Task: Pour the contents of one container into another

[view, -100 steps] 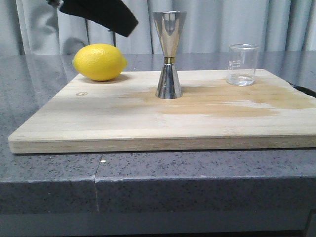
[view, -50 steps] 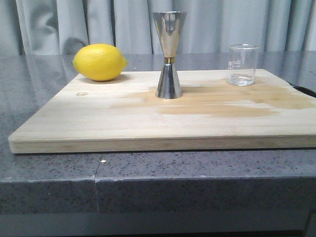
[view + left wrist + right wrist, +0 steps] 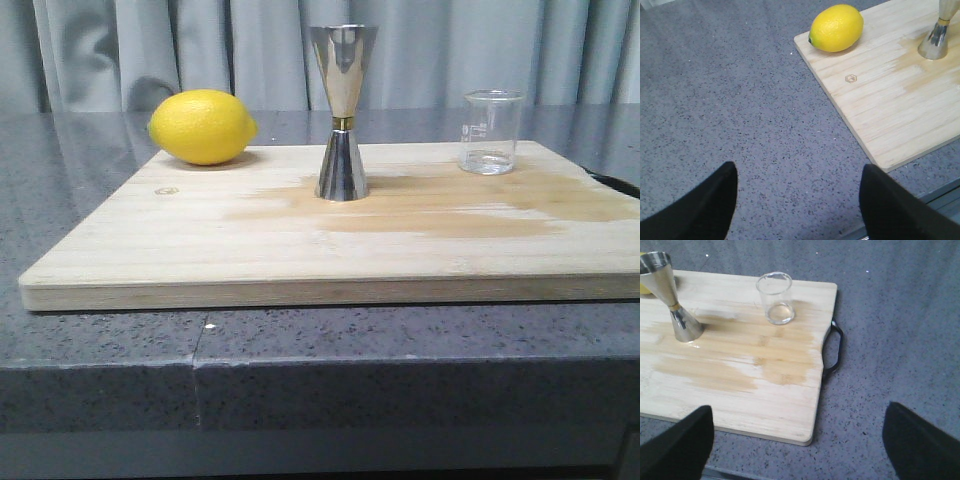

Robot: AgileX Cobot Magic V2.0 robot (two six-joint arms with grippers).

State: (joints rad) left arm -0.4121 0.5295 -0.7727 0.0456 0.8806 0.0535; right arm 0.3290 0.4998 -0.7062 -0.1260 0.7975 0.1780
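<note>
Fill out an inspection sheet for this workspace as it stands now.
Surface: wooden cutting board on a grey speckled counter; darker wet-looking patches on the board.
Job's things: glass beaker and steel jigger, both upright and apart.
Clutter: lemon at the board's far left corner.
Grippers: left tool and right tool open, over the counter's near edge, holding nothing.
Cables: nothing seen.
Surroundings: grey curtain behind.
</note>
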